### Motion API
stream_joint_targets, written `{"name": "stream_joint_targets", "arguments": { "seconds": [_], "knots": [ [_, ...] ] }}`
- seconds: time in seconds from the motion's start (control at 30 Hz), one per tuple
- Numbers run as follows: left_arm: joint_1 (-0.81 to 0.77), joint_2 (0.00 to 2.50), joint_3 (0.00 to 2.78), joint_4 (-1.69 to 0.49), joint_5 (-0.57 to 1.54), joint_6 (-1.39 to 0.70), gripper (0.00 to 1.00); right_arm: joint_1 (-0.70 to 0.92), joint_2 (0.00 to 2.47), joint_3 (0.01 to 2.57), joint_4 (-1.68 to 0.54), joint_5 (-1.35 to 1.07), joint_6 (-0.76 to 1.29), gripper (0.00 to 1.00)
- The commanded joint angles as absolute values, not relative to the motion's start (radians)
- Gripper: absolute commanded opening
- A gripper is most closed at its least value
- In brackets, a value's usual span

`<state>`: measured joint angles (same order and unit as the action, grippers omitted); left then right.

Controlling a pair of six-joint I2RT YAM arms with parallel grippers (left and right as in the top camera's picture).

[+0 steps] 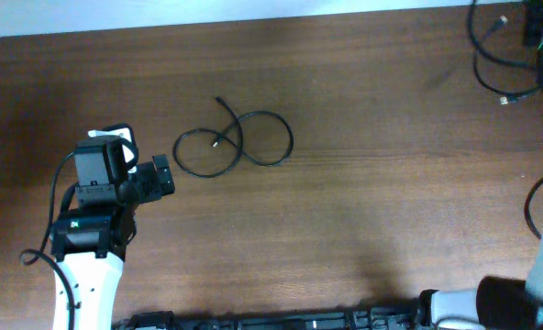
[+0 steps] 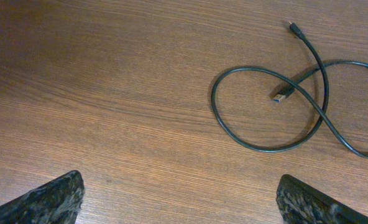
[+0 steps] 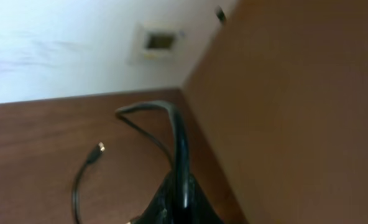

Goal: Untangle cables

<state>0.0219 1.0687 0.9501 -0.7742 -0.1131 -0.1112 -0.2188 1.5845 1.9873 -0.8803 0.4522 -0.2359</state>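
Observation:
One thin black cable lies on the brown table in a loose figure-eight, both plug ends free. My left gripper is just left of it, open and empty. In the left wrist view the same cable lies ahead and to the right of the gripper, with a metal plug inside the loop. More cables lie at the far right corner beside my right gripper. The right gripper is shut on a black cable that arches upward. Another cable's gold plug rests to the left.
The table's far edge meets a white wall. A brown panel stands close on the right of the right gripper. A black rail runs along the front edge. The right arm's own wire hangs at the right edge.

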Motion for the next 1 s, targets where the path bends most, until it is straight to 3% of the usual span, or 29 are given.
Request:
{"name": "stream_joint_targets", "arguments": {
  "seconds": [0.0, 0.17, 0.4, 0.43, 0.47, 0.5, 0.53, 0.57, 0.6, 0.63, 0.77, 0.97],
  "knots": [
    [0.025, 1.059, 0.953, -0.773, -0.12, -0.096, 0.99, -0.361, 1.67, 1.993, -0.874, 0.458, -0.025, 0.04],
    [0.025, 1.059, 0.953, -0.773, -0.121, -0.096, 0.99, -0.588, 1.825, 1.993, -0.847, 0.186, 0.175, 0.04],
    [0.025, 1.059, 0.953, -0.773, -0.12, -0.096, 0.99, -0.699, 2.0, 1.993, -0.885, 0.131, 0.2, 0.04],
    [0.025, 1.059, 0.953, -0.773, -0.12, -0.096, 0.99, -0.701, 2.01, 1.992, -0.892, 0.131, 0.2, 0.08],
    [0.025, 1.059, 0.953, -0.773, -0.121, -0.096, 0.99, -0.702, 2.025, 1.991, -0.905, 0.131, 0.2, 0.3],
    [0.025, 1.059, 0.953, -0.773, -0.12, -0.096, 0.99, -0.702, 2.032, 1.991, -0.914, 0.131, 0.2, 0.32],
    [0.025, 1.059, 0.953, -0.773, -0.12, -0.096, 0.99, -0.702, 2.032, 1.991, -0.925, 0.131, 0.2, 0.42],
    [0.025, 1.059, 0.953, -0.773, -0.12, -0.096, 0.99, -0.702, 2.032, 1.991, -0.931, 0.131, 0.2, 0.7],
    [0.025, 1.059, 0.953, -0.773, -0.12, -0.096, 0.99, -0.702, 2.032, 1.991, -0.94, 0.131, 0.2, 0.89],
    [0.025, 1.059, 0.953, -0.773, -0.12, -0.096, 0.99, -0.702, 2.032, 1.991, -0.953, 0.131, 0.2, 1.0],
    [0.025, 1.059, 0.953, -0.773, -0.12, -0.096, 0.99, -0.701, 2.031, 1.991, -0.999, 0.063, 0.194, 0.99],
    [0.025, 1.059, 0.953, -0.773, -0.12, -0.096, 0.99, -0.677, 1.985, 1.992, -1.076, -0.4, 0.018, 0.99]
  ]
}}
